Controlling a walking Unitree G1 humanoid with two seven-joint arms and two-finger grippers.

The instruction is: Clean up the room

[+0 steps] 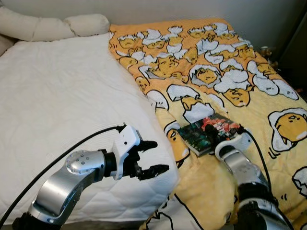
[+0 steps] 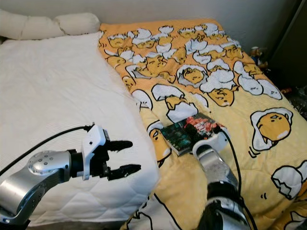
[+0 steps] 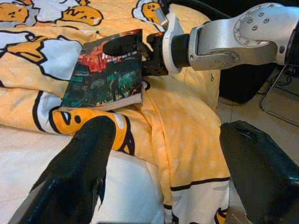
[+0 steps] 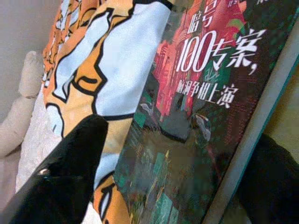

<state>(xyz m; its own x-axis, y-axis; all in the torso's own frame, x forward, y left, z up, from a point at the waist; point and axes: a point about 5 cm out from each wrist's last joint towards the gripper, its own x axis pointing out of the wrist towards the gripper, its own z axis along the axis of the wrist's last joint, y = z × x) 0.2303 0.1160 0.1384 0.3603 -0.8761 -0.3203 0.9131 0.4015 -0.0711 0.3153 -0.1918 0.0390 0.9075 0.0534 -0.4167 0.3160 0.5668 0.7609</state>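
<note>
The book point(image 1: 209, 133) lies on the yellow blanket point(image 1: 268, 120), long axis toward 2 o'clock; the right gripper point(image 3: 133, 49) is spread around it, the left gripper point(image 1: 151, 157) spread at 8 o'clock

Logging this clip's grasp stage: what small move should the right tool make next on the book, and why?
Probably close the fingers. The right tool is at the book on the yellow blanket, one finger above the cover, one past its edge, apparently still open. The left tool hovers open over the white mattress.
</note>
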